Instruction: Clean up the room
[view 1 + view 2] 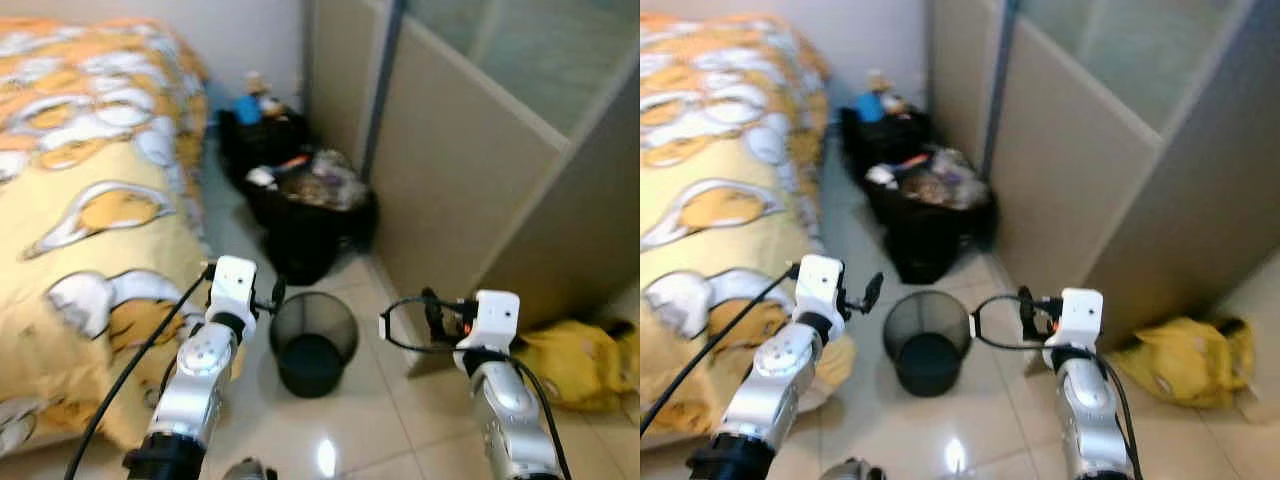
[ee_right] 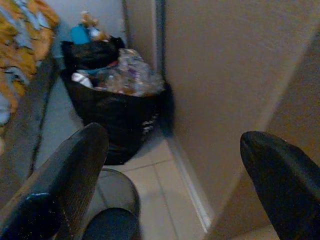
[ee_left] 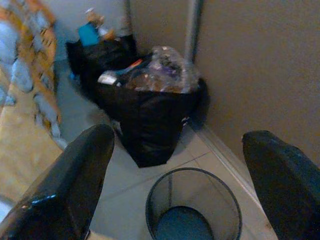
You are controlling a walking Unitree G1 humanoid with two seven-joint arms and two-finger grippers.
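Left eye view: bed [image 1: 90, 200] beside full trash bags [image 1: 310, 205] | empty mesh bin [image 1: 313, 342] on floor between both arms | left gripper [image 3: 185, 165], right gripper [image 2: 172, 165] spread wide, holding nothing | I'd approach the bags slowly, tight corner.

I am in a home bedroom: a bed [image 1: 90, 200] under a yellow cartoon quilt lies left of my arms, tiled floor [image 1: 390, 420] below, stuffed black rubbish bags [image 1: 305, 215] ahead, a mesh wastebasket [image 1: 313, 342] between my grippers.
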